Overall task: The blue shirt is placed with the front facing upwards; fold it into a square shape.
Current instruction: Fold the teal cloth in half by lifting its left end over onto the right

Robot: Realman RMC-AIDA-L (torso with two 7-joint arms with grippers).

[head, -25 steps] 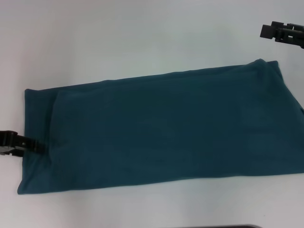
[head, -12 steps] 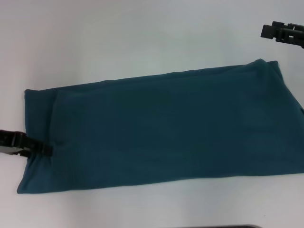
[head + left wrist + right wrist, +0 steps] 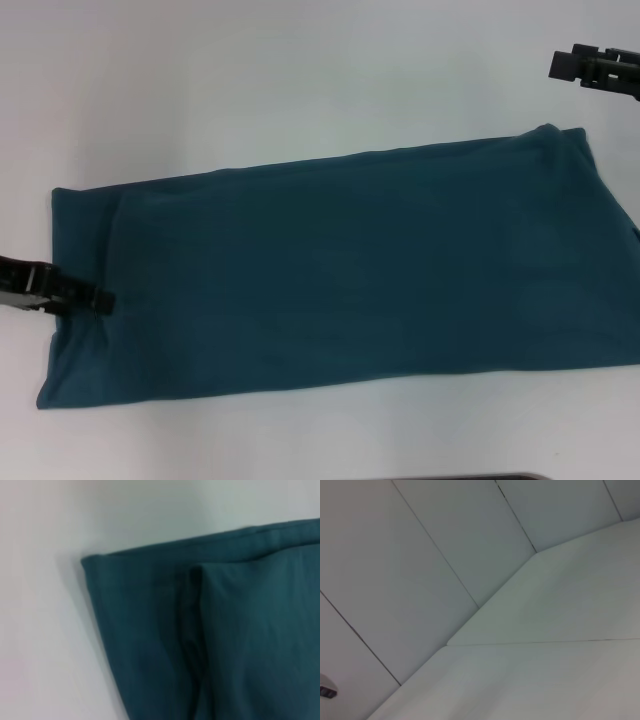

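Note:
The blue shirt lies flat on the white table as one long teal band running left to right, plain side up, no lettering showing. My left gripper reaches in low from the left and lies over the shirt's left end, its tip at the edge of an inner folded layer, where the cloth is slightly puckered. The left wrist view shows that corner of the shirt close up, with a fold ridge running through it. My right gripper hangs at the far right, away from the shirt's right end.
White tabletop surrounds the shirt on the far and left sides. The shirt's right end runs to the head view's right border. A dark edge shows at the near side. The right wrist view holds table surface, pale wall panels and a small object with a dark part at the lower left edge.
My left gripper has slid to the right and slightly farther away, farther in over the cloth, which puckers at its tip. The right arm and the shirt's outline have not moved.

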